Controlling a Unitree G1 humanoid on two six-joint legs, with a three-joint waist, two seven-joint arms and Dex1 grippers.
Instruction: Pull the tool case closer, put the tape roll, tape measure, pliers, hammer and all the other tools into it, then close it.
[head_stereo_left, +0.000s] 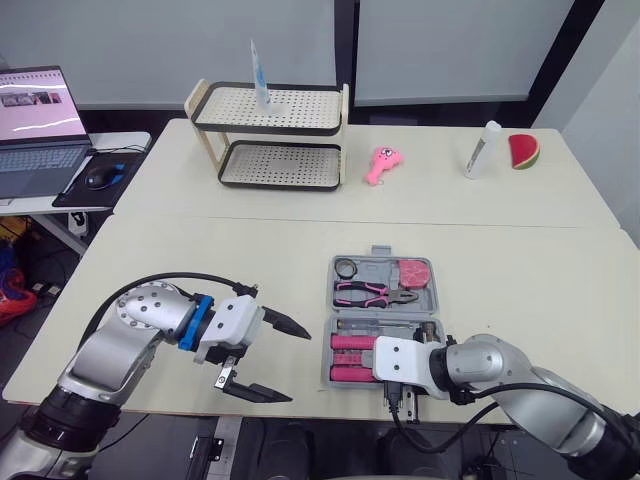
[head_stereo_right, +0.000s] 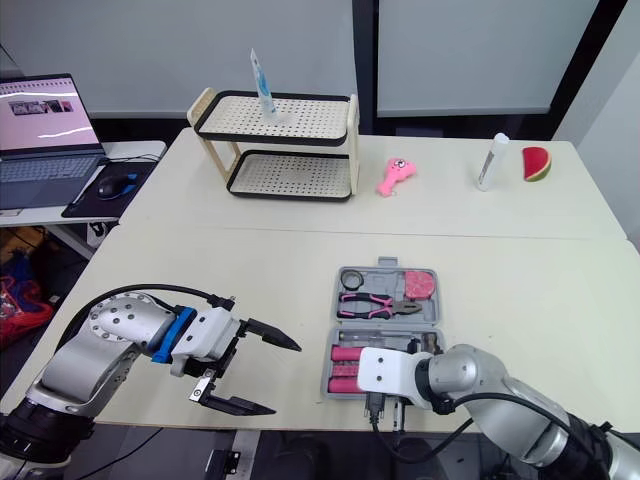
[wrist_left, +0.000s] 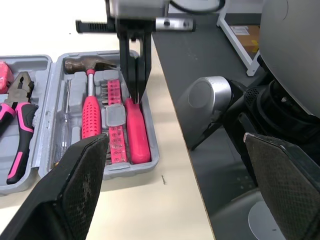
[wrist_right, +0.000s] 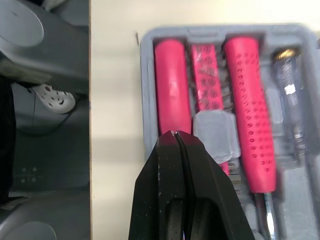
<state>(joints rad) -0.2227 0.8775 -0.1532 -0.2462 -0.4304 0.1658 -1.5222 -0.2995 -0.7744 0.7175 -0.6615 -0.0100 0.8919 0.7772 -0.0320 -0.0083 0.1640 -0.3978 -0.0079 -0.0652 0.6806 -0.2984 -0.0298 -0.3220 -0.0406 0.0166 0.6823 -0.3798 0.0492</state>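
- Resting right gripper (wrist_right: 175, 136), fingers pressed together, tip on smooth pink handle (wrist_right: 172, 85) in open tool case (head_stereo_left: 380, 262).
- Hovering left gripper (head_stereo_left: 297, 366) beside tool case, fingers spread wide.

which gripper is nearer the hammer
Right. The right gripper is over the tool case, tips near the hammer; the left gripper hangs over the table, left of the case.

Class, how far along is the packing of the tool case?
Done: the tool case lies at the table's near edge, holding pliers, tape roll, tape measure and hammer. In hand: the shut right claw touches a pink-handled tool. Remaining: closing the case; the left claw is open.
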